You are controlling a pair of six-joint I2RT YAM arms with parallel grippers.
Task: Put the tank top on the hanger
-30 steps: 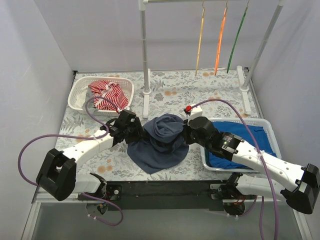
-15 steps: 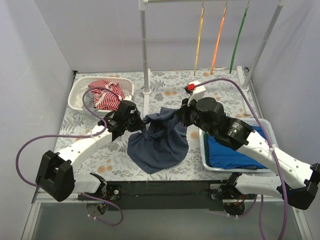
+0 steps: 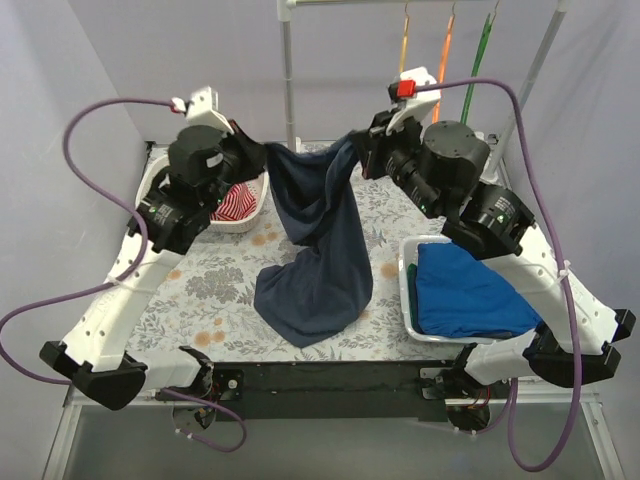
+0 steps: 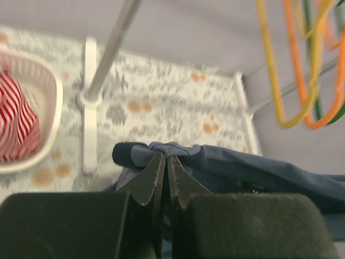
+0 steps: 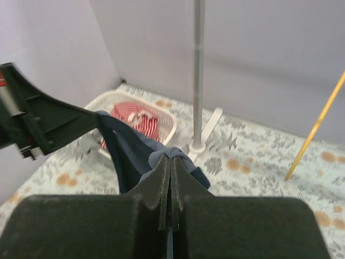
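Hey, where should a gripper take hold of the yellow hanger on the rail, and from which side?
Probably its long side bar, above the lower corner, coming from the left. The yellow hanger hangs edge-on, leftmost of three, with the orange hanger close on its right, so the left is open. The left gripper and right gripper are both shut on the tank top.

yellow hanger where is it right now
Top view: the yellow hanger hangs at the far edge, right of centre, just left of the orange hanger.
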